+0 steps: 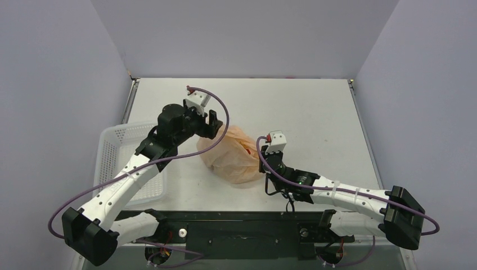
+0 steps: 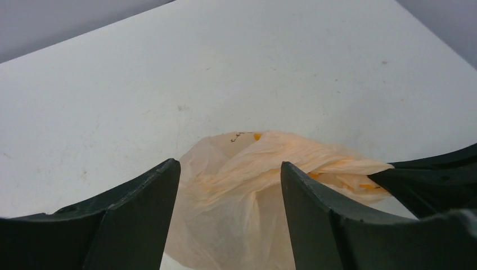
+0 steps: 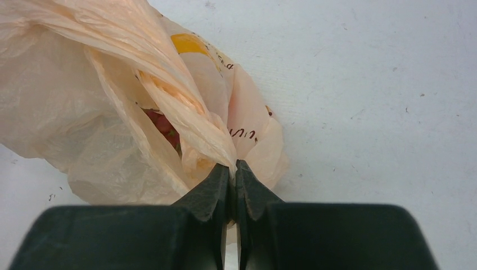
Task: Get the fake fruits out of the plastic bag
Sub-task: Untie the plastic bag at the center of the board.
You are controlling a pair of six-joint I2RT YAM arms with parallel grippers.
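At desk [image 1: 315,112] centre the plastic bag [image 1: 236,160] is laid, fake fruits [image 3: 163,125] seen inside; its right edge is pinched in the right tool [image 3: 233,166]; the left tool [image 2: 229,165], jaws apart, is held over its left side.

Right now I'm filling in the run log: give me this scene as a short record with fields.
plastic bag: crumpled on the table, near its middle
fake fruits: inside the bag; only a red patch shows at its opening
right pincer: shut on a twisted fold of the bag
left pincer: open, over the bag's far side; contact unclear
basket: white mesh, at the table's left edge
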